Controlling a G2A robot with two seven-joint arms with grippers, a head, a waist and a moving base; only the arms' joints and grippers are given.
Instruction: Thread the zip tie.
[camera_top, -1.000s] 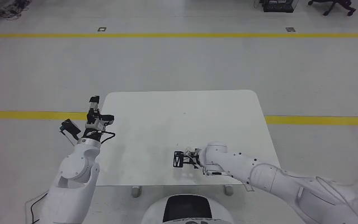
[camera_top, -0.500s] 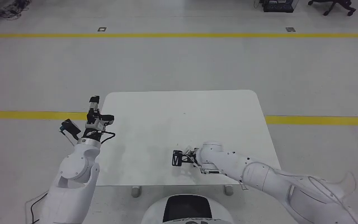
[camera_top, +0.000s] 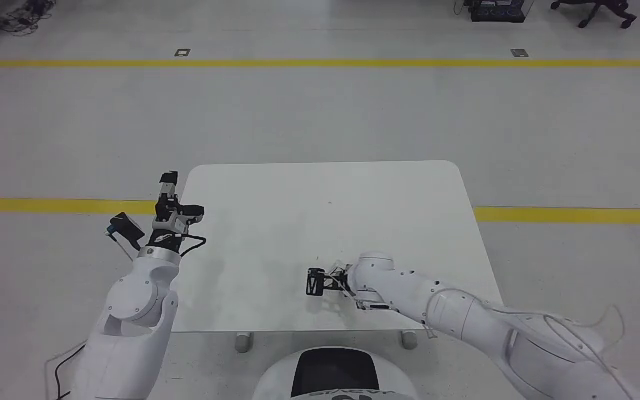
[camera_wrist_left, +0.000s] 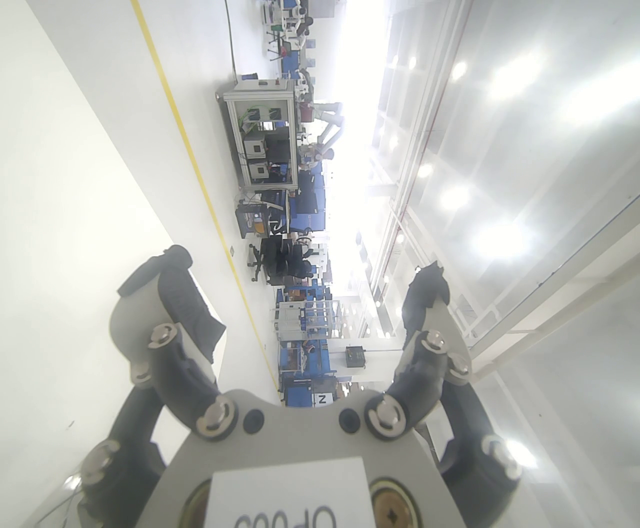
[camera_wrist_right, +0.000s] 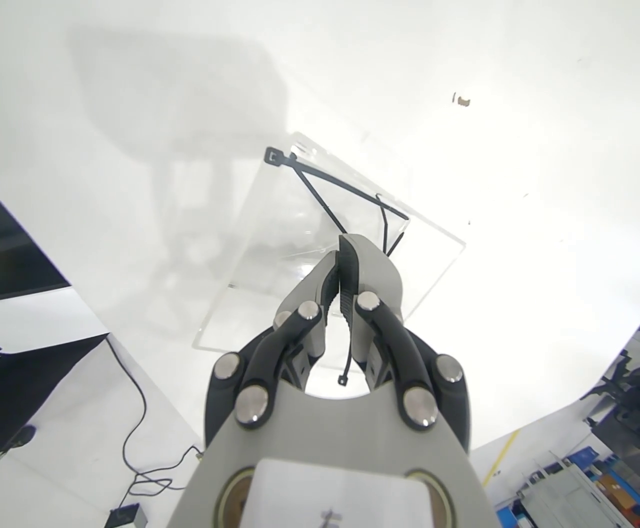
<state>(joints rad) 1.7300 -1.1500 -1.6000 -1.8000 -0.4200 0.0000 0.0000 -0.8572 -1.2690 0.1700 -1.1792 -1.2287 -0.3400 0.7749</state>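
- Both jaws of my right gripper (camera_wrist_right: 341, 248) were clamped on the black zip tie (camera_wrist_right: 320, 201), which lay across a clear plate (camera_wrist_right: 430, 260) near the front edge of the table (camera_top: 330, 200).
- My left gripper (camera_wrist_left: 300, 266) hung beside its left edge, jaws wide apart.

The white left arm (camera_top: 135, 300) is bent at the robot's left side. Its grey-and-black left gripper (camera_wrist_left: 300, 270) is raised and points away from the body, with the two fingers (camera_wrist_left: 172, 295) wide apart and nothing between them. The white right arm (camera_top: 470, 315) lies low in front of the body, directed to the left. Its right gripper (camera_wrist_right: 342, 250) is pressed closed on a thin black plastic zip tie (camera_wrist_right: 272, 156).
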